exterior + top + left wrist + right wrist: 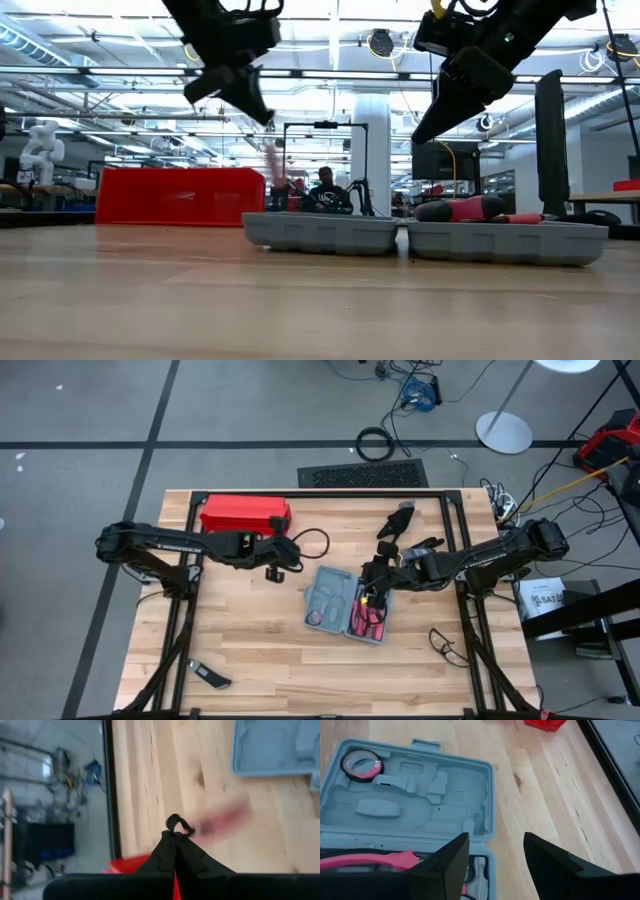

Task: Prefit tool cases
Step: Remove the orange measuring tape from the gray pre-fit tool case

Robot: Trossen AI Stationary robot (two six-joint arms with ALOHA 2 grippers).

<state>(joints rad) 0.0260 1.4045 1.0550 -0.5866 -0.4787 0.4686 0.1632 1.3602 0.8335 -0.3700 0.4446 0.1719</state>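
Note:
The blue-grey tool case (335,600) lies open and flat on the table's middle. One half has grey recesses (410,795) with a tape roll (361,764). The other half holds red-handled tools (368,615). My left gripper (274,568) hangs above the bare wood to the left of the case, shut. A blurred pink-red thing (222,817) dangles below it (270,160). My right gripper (492,857) stands open above the case's far right part (372,575), with nothing between its fingers. My left gripper pinches a small black loop (175,822) at its fingertips, which slant downward. The pink-red thing hangs from there, clear of the table. It is too blurred to tell what it is or which part the loop belongs to.
A long bright red box (245,513) stands at the far left of the table. Black gloves (405,525) lie near the far edge, right of centre. A small dark piece (210,678) lies at the near left. A pair of dark-framed glasses lies at the near right. The wood left of the case is bare.

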